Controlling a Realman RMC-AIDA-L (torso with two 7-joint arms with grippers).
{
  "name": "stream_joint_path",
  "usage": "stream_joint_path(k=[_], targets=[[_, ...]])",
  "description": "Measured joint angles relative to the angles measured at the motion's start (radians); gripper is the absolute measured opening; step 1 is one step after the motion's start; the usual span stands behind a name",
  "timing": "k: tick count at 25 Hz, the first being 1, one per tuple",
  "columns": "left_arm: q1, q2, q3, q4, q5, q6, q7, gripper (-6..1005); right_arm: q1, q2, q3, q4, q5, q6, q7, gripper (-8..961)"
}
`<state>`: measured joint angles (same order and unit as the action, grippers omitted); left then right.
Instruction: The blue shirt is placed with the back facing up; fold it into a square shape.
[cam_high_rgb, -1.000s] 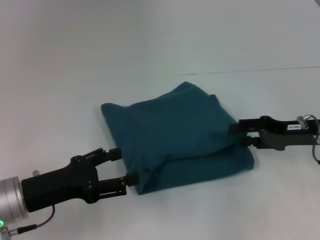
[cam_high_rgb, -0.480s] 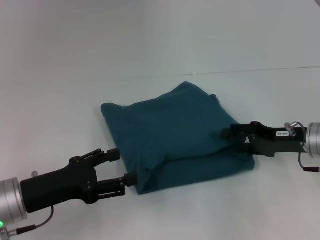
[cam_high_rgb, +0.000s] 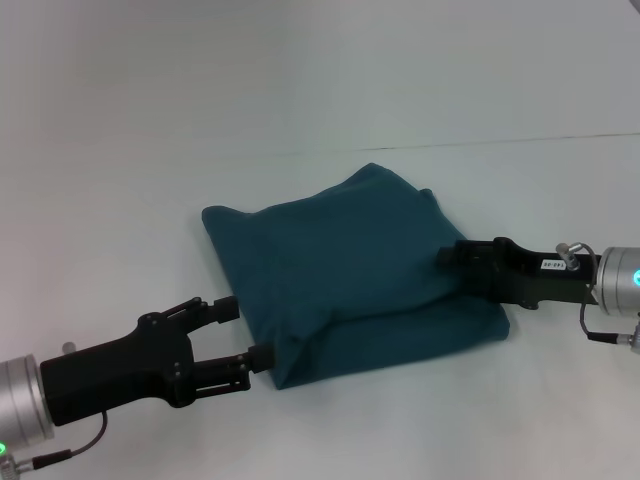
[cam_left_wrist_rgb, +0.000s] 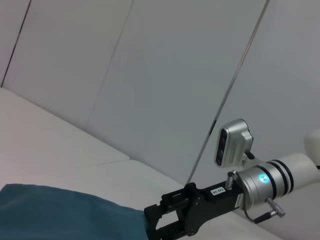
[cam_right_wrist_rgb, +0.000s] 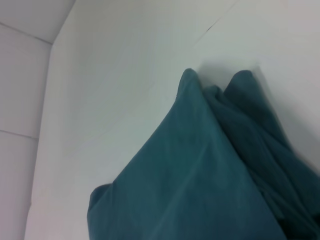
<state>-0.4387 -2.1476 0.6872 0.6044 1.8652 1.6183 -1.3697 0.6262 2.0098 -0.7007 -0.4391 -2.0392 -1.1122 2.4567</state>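
Note:
The blue shirt (cam_high_rgb: 350, 265) lies folded into a rough square in the middle of the white table, plain side up. It also shows in the left wrist view (cam_left_wrist_rgb: 60, 215) and the right wrist view (cam_right_wrist_rgb: 190, 180). My left gripper (cam_high_rgb: 246, 331) is open at the shirt's near left corner, both fingers well above the table. My right gripper (cam_high_rgb: 452, 258) reaches over the shirt's right edge. In the left wrist view, the right gripper (cam_left_wrist_rgb: 149, 223) has a gap between its fingers, at the cloth's edge.
The white table (cam_high_rgb: 150, 180) lies around the shirt. A thin seam line (cam_high_rgb: 560, 138) crosses it behind the shirt. White wall panels stand behind the table in the left wrist view (cam_left_wrist_rgb: 150, 75).
My right gripper has moved left onto the shirt's right edge and its wrist has turned. My left gripper and the shirt have stayed in place.

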Motion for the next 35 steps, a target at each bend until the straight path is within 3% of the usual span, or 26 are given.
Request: stream_joint_path(k=[23,35], targets=[[-0.003,0.003,-0.002,0.0,0.0,0.004,0.008,948,-0.048,0.036,0.092,0.002,0.068,-0.008,-0.046,689],[-0.003,0.007,-0.003,0.0,0.0,0.004,0.008,948,-0.051,0.038,0.107,0.034,0.082,0.03,-0.043,688]])
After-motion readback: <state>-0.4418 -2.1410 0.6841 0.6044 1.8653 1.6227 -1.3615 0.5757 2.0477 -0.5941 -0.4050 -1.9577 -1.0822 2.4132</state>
